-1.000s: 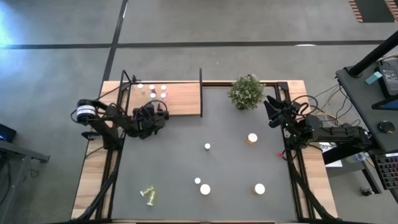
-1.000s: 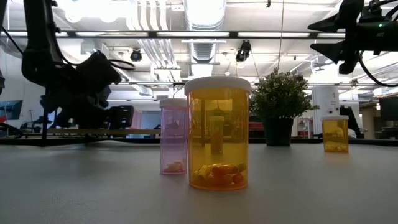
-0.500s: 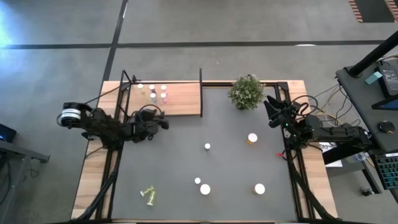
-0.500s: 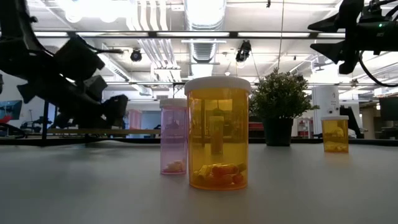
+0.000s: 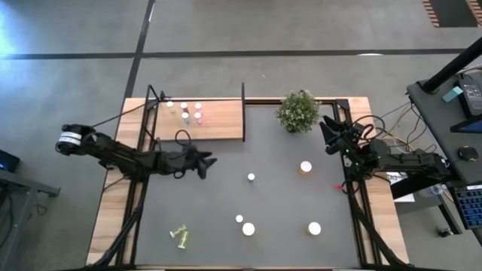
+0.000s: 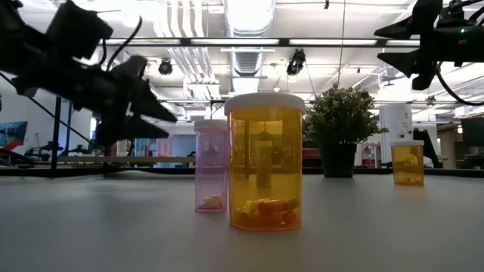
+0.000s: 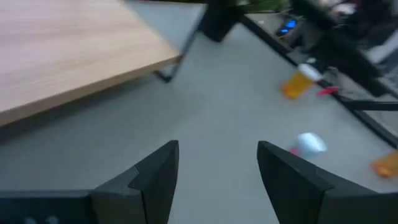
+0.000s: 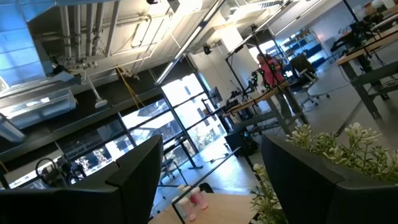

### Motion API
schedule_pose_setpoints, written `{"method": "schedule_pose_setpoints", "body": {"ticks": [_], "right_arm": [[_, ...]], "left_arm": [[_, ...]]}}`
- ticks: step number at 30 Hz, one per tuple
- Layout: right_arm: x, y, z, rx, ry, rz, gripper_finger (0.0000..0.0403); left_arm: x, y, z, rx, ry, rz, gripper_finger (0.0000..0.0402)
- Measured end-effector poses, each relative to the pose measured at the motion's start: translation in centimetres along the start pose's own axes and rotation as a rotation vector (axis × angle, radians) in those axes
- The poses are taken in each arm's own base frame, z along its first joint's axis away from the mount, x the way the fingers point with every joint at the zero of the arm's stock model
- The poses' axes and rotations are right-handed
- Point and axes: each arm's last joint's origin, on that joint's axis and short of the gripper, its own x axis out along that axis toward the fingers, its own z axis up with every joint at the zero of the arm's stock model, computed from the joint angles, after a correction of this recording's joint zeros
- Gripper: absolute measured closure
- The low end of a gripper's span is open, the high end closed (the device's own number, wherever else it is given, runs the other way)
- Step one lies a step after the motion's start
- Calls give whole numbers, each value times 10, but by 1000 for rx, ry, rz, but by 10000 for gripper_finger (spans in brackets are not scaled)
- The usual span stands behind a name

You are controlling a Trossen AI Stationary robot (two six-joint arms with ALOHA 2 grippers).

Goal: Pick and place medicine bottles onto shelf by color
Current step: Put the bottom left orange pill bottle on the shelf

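Observation:
Several small medicine bottles (image 5: 185,111) stand on the light-wood shelf (image 5: 218,120) at the table's far left. More bottles stand loose on the dark tabletop: a small one (image 5: 251,177), an orange one (image 5: 305,167) and three near the front (image 5: 248,229). A yellow-green one (image 5: 179,237) lies on its side. My left gripper (image 5: 207,165) hangs open above the table, just in front of the shelf, with nothing between its fingers (image 7: 155,171). It points nearly level toward the loose bottles. My right gripper (image 5: 325,128) waits open at the far right, beside the plant.
A bushy potted plant (image 5: 298,111) stands at the far edge, right of the shelf's black post (image 5: 243,113). In the low view a large orange bottle (image 6: 265,162) and a pink one (image 6: 211,166) stand close to the camera. Bare tabletop lies between the left gripper and the loose bottles.
My left gripper has drawn away from the shelf's front edge toward the table's middle and near side, rising a little. It has tipped up from pointing steeply down to almost level. Its fingers stay open with nothing between them. No bottle has moved.

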Motion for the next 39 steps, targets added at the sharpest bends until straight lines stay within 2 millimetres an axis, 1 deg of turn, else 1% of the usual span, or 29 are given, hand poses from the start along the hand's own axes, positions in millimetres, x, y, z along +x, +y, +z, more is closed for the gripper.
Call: {"method": "schedule_pose_setpoints", "body": {"ticks": [5, 11, 16, 22, 27, 32, 39], "right_arm": [[0, 0, 0, 0, 0, 0, 142], [0, 0, 0, 0, 0, 0, 142], [0, 0, 0, 0, 0, 0, 142], [0, 0, 0, 0, 0, 0, 142], [0, 0, 0, 0, 0, 0, 142], [0, 0, 0, 0, 0, 0, 142], [0, 0, 0, 0, 0, 0, 142]], "left_arm": [[6, -25, 11, 77, -27, -65, 200], [19, -59, 33, 123, -89, -124, 200], [26, -83, 53, 97, -145, -163, 200], [27, -112, 74, 62, -203, -227, 200], [30, -141, 89, 171, -217, -257, 200], [40, -168, 96, 188, -199, -282, 200], [63, -207, 87, 210, -146, -358, 200]]}}
